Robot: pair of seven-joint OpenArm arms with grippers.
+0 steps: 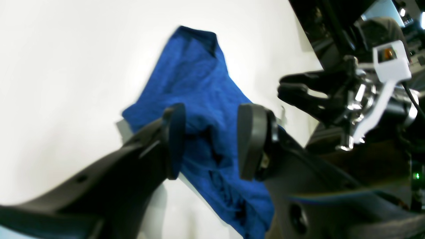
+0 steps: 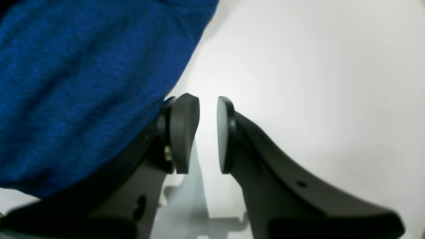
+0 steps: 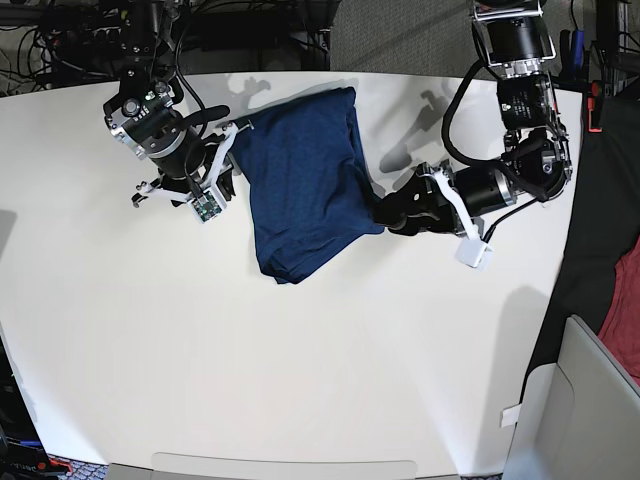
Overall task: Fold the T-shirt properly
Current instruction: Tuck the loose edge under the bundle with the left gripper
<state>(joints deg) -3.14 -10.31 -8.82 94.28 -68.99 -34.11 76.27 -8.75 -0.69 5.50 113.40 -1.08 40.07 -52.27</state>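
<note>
White table (image 3: 300,380) bears the T-shirt (image 3: 300,190) — wrist views show left gripper (image 1: 212,139) partly open, right gripper (image 2: 208,132) empty, slightly parted.

Both arms are raised beside the T-shirt (image 3: 305,185), one at each side edge. The left gripper (image 1: 212,142) hangs well above the cloth, jaws partly open and empty. The right gripper (image 2: 208,132) hovers well above the table near the shirt's edge, jaws narrowly parted, gripping nothing.

You are working in a robotics lab: a bare white table (image 3: 300,380), cable bundles (image 3: 60,40) and electronics along its far edge, grey partition panels (image 3: 580,410) at the right, two mounted arms.
</note>
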